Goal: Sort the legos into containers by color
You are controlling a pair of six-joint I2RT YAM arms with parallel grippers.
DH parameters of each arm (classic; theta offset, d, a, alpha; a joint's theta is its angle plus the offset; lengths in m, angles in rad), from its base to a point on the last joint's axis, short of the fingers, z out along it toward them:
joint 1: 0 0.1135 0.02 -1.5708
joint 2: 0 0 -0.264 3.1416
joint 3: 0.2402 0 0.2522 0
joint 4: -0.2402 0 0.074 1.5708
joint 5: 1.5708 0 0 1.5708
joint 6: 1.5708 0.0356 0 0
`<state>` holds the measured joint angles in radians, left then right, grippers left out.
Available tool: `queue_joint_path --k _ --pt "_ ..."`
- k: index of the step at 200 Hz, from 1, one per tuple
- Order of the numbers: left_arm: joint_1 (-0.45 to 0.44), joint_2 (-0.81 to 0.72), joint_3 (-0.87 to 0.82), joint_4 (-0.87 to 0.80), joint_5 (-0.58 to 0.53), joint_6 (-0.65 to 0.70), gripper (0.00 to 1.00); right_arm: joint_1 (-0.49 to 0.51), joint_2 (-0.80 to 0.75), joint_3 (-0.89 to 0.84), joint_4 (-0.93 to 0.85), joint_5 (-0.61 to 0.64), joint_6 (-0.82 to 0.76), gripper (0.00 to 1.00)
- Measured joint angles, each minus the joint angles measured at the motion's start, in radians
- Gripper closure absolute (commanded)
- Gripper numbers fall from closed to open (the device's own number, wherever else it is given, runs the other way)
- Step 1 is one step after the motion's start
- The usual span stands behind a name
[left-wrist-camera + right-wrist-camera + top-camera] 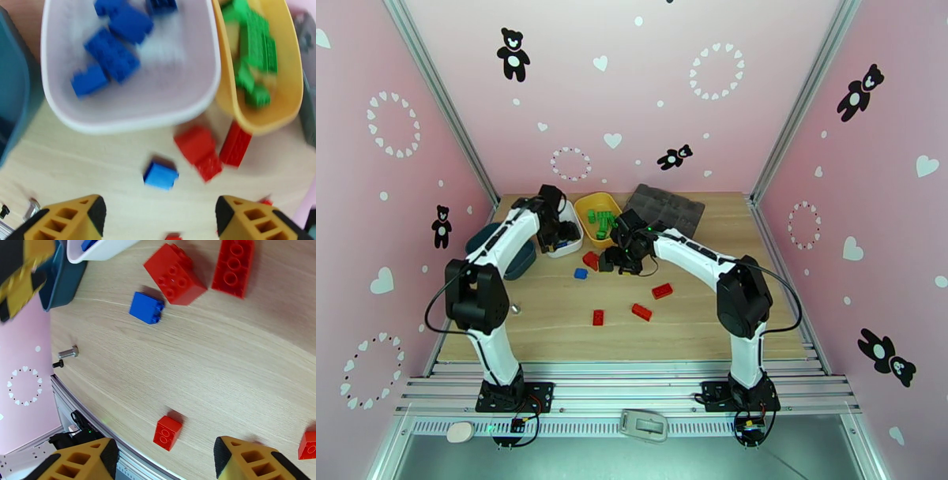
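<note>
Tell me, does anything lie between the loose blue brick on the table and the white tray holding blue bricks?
Nothing visible does. Bare wood lies between the blue brick and the rim of the white tray. The red bricks lie to one side, by the yellow tray, off that path.

Glossy plastic legos (175, 273) and a metal bolt (68, 353) on matt wood-grain table (237, 358).

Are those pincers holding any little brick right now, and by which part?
Nothing is held: the left pincer and the right pincer both stand open, empty between their fingers.
</note>
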<state>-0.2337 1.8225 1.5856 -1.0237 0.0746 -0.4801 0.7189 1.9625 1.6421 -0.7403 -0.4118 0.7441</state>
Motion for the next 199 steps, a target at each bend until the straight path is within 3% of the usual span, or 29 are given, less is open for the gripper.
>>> queue_joint_path --k 62,122,199 --pt "-0.074 -0.03 -0.237 0.072 -0.016 0.026 0.18 0.0 -0.036 -0.09 0.005 0.002 -0.019 0.26" --pt "-0.129 0.08 -0.241 0.125 -0.047 0.084 0.21 -0.001 -0.088 -0.181 0.01 0.018 -0.018 0.26" --pt "-0.133 0.203 -0.16 0.127 -0.081 0.148 0.25 -0.001 -0.112 -0.188 0.008 0.042 -0.013 0.27"
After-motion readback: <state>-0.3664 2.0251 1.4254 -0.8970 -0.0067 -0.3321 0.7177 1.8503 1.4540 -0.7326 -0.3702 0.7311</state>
